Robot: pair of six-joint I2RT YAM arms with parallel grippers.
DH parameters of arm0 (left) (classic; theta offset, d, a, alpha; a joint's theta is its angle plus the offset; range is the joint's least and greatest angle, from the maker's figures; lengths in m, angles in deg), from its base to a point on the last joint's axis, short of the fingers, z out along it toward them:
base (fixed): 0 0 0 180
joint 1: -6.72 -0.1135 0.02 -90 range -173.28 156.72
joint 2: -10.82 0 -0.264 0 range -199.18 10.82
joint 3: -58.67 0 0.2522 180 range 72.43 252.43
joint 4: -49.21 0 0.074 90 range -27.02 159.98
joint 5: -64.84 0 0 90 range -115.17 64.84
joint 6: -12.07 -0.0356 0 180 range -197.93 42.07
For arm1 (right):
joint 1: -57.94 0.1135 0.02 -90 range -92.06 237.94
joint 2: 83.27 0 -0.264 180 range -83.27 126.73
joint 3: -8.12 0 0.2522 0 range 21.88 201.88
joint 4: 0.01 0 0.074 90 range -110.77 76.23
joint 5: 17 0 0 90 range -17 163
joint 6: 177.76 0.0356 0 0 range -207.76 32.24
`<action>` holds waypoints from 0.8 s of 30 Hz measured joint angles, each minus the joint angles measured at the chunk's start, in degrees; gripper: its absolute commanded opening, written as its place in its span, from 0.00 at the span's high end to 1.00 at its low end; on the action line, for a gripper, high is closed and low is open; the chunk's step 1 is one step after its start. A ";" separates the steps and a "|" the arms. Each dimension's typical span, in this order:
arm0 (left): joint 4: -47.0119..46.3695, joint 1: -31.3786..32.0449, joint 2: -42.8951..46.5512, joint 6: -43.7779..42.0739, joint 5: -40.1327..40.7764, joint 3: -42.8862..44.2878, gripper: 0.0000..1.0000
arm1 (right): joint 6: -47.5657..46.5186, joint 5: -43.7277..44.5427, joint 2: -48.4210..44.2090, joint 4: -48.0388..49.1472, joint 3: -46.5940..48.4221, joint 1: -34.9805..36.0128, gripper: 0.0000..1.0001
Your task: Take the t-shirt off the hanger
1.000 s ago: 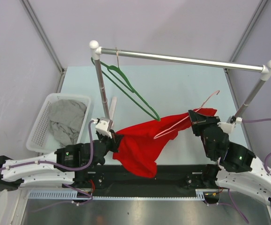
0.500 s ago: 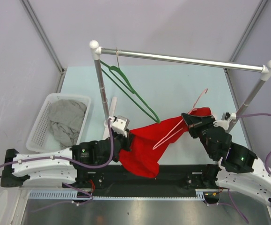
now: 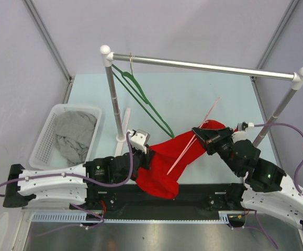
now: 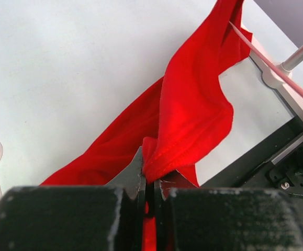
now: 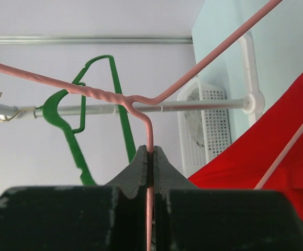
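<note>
L wrist cam: my left gripper (image 4: pixel 150 175) is pinched shut on a fold of the red t-shirt (image 4: pixel 193 115), cloth edge betw. the jaws. Top cam can't show that.

R wrist cam: my right gripper (image 5: pixel 150 151) is pressed together on the neck wire of the pink hanger (image 5: pixel 150 133). Green hanger (image 5: pixel 57 104) is on the rail behind.

Top cam: shirt is slung betw. both grippers above the near table edge, pink wire across it.

Vs 1 s ago: both grippers nearer centre, hanger tipped steeper, shirt bunched narrower.
</note>
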 measured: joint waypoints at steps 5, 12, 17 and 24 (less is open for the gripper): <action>0.02 0.00 -0.79 -0.02 0.02 0.02 1.00 | -0.11 -3.39 -0.22 2.19 0.26 0.00 1.00; 0.17 0.00 -1.55 -0.04 0.15 0.26 1.00 | -1.99 -6.67 -1.64 3.63 2.43 0.00 1.00; 0.22 0.00 -1.60 -0.04 0.15 0.50 1.00 | -5.97 -6.73 -2.47 3.96 4.09 0.00 1.00; 0.24 0.00 -1.60 -0.02 0.17 0.55 0.99 | -18.86 -9.79 0.28 3.76 7.87 0.00 1.00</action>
